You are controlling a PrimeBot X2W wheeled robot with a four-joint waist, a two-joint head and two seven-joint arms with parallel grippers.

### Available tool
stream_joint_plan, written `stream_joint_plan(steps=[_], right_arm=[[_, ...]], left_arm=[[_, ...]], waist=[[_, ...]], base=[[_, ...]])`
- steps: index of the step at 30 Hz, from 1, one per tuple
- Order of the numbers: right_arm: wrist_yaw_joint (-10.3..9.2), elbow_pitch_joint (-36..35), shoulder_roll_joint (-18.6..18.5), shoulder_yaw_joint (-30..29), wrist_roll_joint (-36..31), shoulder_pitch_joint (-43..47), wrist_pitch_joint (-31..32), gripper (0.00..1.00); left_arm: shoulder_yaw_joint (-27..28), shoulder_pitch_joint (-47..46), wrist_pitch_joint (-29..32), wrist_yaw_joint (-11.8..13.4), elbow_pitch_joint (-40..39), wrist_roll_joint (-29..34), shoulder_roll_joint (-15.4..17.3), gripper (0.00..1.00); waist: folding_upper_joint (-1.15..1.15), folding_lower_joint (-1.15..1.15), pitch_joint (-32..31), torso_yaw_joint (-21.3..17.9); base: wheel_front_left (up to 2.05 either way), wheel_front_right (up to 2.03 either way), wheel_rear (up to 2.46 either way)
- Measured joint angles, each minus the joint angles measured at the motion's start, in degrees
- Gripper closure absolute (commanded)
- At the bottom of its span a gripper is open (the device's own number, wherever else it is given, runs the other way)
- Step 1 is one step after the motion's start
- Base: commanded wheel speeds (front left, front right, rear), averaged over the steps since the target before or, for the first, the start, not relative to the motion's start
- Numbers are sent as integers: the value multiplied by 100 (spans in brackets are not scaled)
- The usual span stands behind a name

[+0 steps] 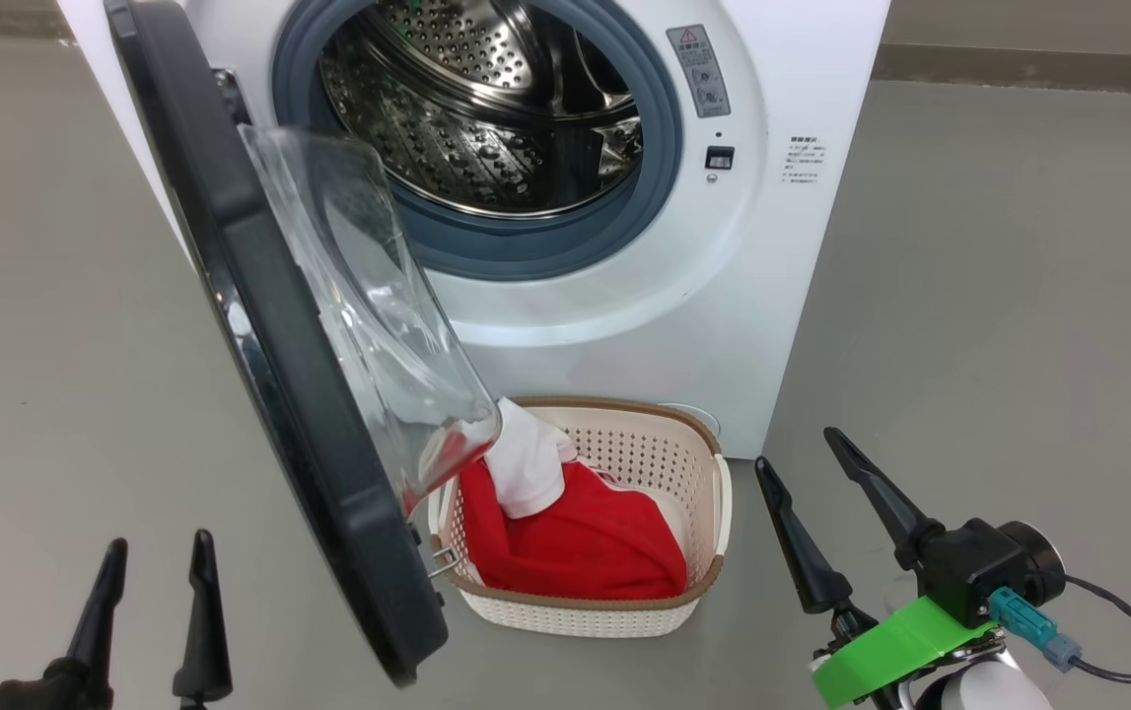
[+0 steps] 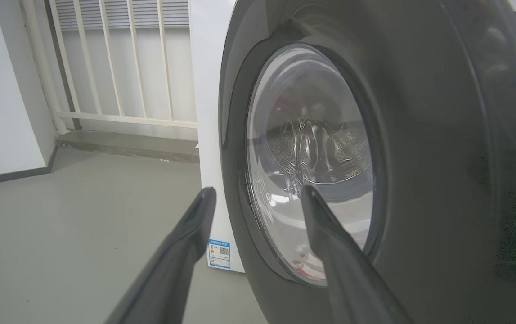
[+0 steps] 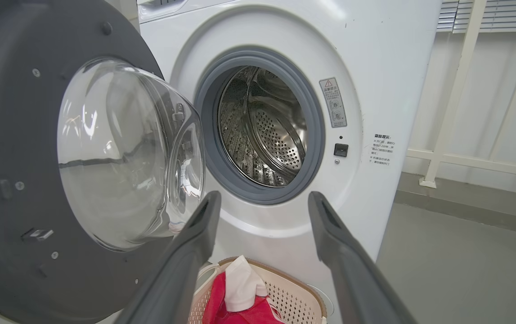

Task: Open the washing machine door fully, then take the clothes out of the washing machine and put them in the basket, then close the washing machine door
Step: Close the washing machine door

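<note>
The white washing machine (image 1: 802,256) (image 3: 388,67) stands with its door (image 1: 269,325) (image 3: 15,135) (image 2: 442,157) swung out at about a right angle; the steel drum (image 1: 486,108) (image 3: 262,130) looks bare. Red and white clothes (image 1: 575,532) (image 3: 240,292) lie in the cream basket (image 1: 693,473) (image 3: 298,297) on the floor right before the machine, partly behind the door's glass bowl. My left gripper (image 1: 159,552) (image 2: 258,194) is open at the door's outer side, a short way off it. To the basket's right, my right gripper (image 1: 800,449) (image 3: 262,200) is open and holds nothing.
Grey floor (image 1: 999,296) spreads to either side of the machine. A white railing (image 2: 118,67) (image 3: 464,112) and a low kerb run along the wall behind it. A black cable (image 1: 1127,631) trails from my right wrist.
</note>
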Motion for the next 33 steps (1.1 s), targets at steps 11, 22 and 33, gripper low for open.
stream_joint_plan(steps=[11, 22, 33], right_arm=[[0, 1, 8, -8, 0, 0, 0, 0], [0, 2, 8, -40, -1, -1, 0, 0], [0, 1, 13, -45, 0, -2, 0, 0]], left_arm=[[27, -1, 0, -97, 74, 118, -16, 100], [361, -450, 167, -141, 19, -2237, -77, 100], [309, -743, 1440, 879, -1061, -7498, -90, 100]], waist=[[0, 0, -7, -18], [0, 0, -1, -39], [0, 0, 60, -146]], base=[[0, 0, 0], [0, 0, 0], [0, 0, 0]])
